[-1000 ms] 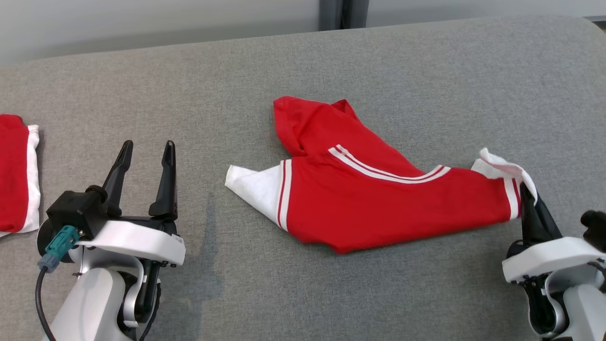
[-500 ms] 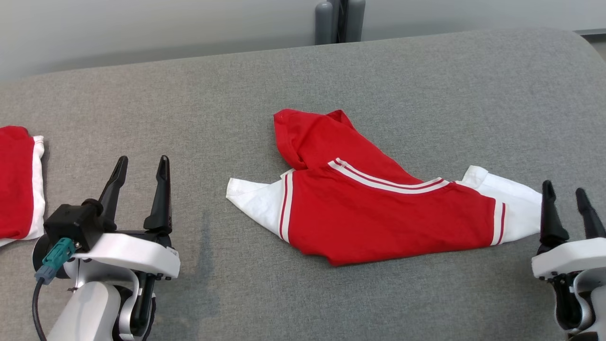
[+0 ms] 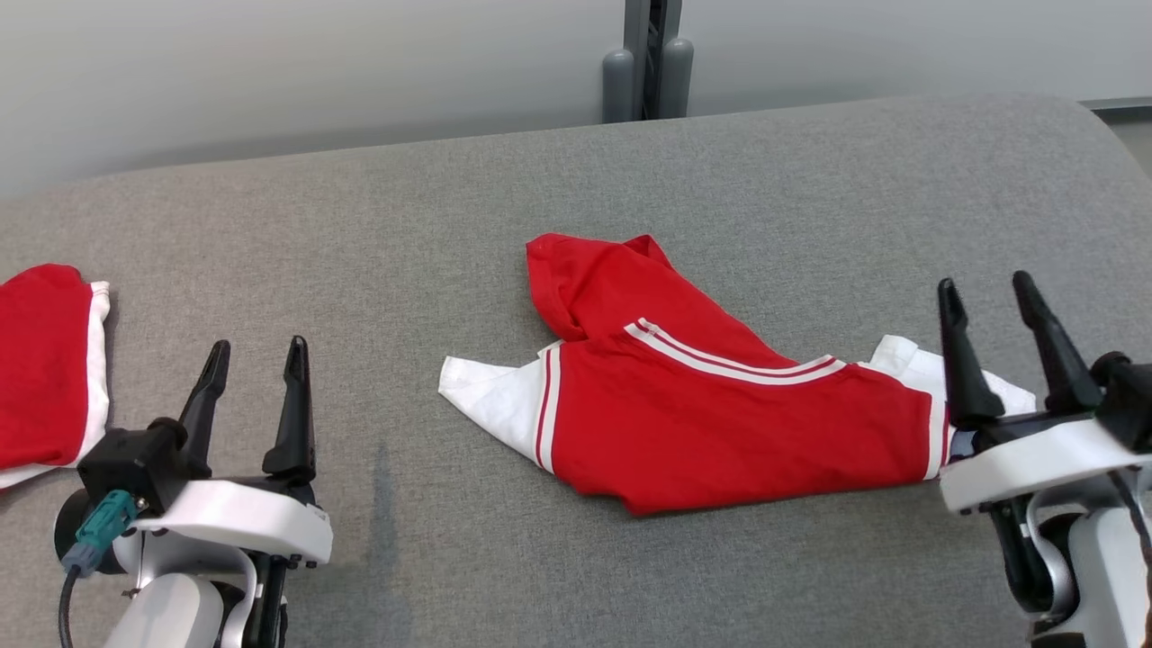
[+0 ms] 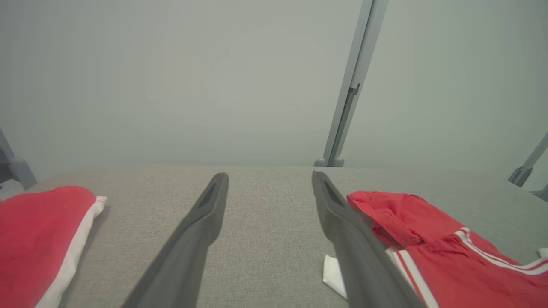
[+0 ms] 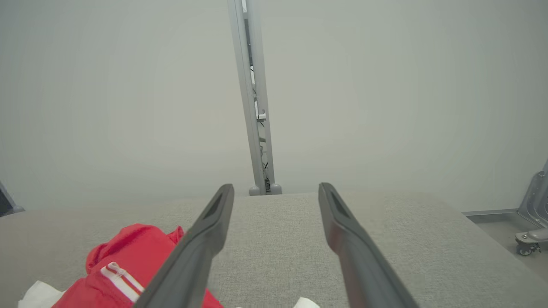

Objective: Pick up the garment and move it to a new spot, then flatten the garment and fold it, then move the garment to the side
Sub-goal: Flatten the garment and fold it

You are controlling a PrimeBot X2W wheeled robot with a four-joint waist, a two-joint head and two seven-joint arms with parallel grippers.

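Note:
The garment, a red shirt with white sleeves and white stripes, lies crumpled in the middle of the grey padded table. Its right white sleeve rests on the table beside my right gripper, which stands open and empty well above the table. My left gripper is open and empty, well to the left of the garment's left sleeve. The left wrist view shows the garment at lower right; the right wrist view shows the garment at lower left.
A second red and white garment lies folded at the table's left edge, also in the left wrist view. A grey post stands behind the table's far edge against a pale wall. The table's right end curves off.
My right gripper let go of the garment's right sleeve, which dropped flat on the table, and the gripper opened and rose. The head camera tilted, shifting the whole picture down.

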